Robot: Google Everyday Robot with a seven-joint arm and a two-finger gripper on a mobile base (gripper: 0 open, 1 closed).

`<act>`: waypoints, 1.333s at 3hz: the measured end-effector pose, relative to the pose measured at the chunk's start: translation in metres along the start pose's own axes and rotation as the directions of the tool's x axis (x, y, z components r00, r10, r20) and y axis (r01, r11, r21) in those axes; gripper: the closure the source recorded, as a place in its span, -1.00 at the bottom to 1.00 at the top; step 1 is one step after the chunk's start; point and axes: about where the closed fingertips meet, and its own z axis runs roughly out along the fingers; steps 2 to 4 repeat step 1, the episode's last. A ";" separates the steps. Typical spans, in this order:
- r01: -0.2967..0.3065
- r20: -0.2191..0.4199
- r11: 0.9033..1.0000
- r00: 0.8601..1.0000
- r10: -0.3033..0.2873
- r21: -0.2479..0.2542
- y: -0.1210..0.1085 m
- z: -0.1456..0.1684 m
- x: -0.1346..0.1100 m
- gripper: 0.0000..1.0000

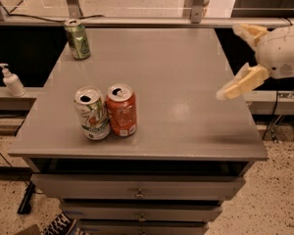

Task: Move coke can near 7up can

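The red-orange coke can (121, 110) stands upright on the grey table (176, 92) near its front left. The white 7up can (92, 113) with green and red marks stands right beside it on its left, the two touching or almost so. My gripper (240, 60) is open and empty at the right edge of the table, far from both cans. One cream finger (240, 83) points down and left, the other (250, 32) sits higher.
An all-green can (77, 39) stands at the table's back left corner. A white pump bottle (12, 81) sits on a lower ledge to the left. Drawers (137, 192) lie below the tabletop. A metal rail (137, 21) runs behind the table.
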 end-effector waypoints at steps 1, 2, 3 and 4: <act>-0.001 -0.001 1.000 1.000 0.001 0.009 -0.004 0.000 0.000 -1.00; -0.001 -0.001 1.000 1.000 0.001 0.009 -0.004 0.000 0.000 -1.00; -0.001 -0.001 1.000 1.000 0.001 0.009 -0.004 0.000 0.000 -1.00; -0.001 -0.001 1.000 1.000 0.001 0.009 -0.004 0.000 0.000 -1.00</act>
